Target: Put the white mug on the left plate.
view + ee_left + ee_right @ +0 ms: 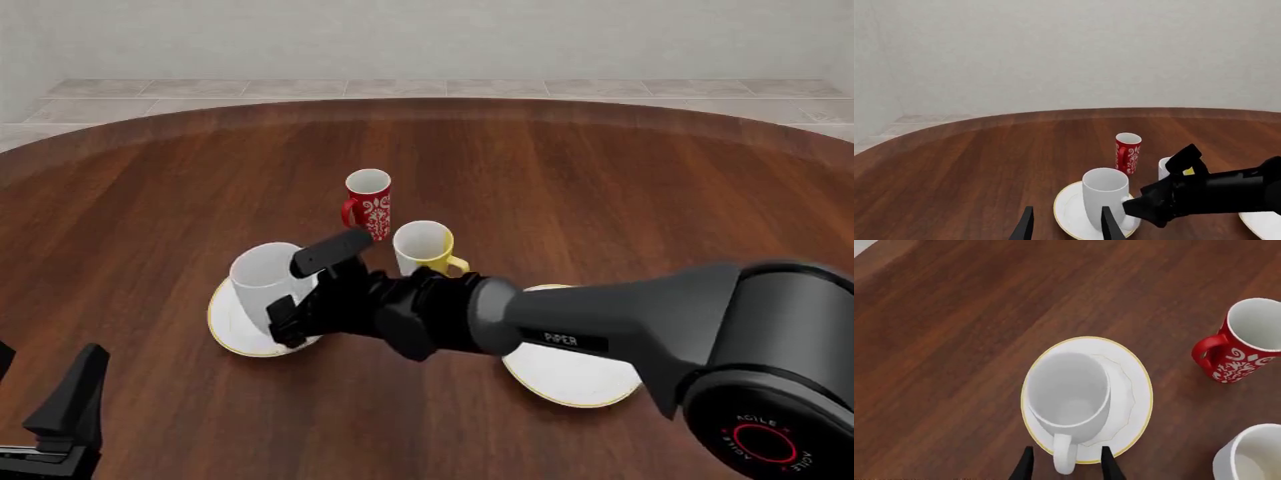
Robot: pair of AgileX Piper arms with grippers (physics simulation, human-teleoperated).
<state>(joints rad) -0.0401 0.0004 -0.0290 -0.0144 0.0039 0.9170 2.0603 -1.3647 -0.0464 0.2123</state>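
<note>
Brown wood is what I am looking down on, a big round table [641, 190] with a smooth top. My right arm is reaching far across it to the left side, and my left arm is waiting low at the near left corner.

The left plate [1134, 385] is lying flat on the wood, white with a thin gold edge. The other plate [587, 385] is lying near it, partly under my right arm.

The white mug [1071, 395] is standing upright on the left plate, a little toward one side, with its mouth facing up. It is tall and plain white, and it is empty inside. Its handle is sticking out toward my right gripper [1064, 467].

That is the part that matters most. My two right fingers are sitting on either side of the handle with a small gap each way, so I think they are open and not squeezing. The handle is lying right between them, pointing along my fingers. My next move, I think, is to close my right fingers on it.

My left gripper [1066, 227] is open too and holding nothing. It is pointing at the mug, but my right one is much closer.

The red mug [368, 200] and the yellow mug [424, 248] are standing just behind, apart from the plate.
</note>
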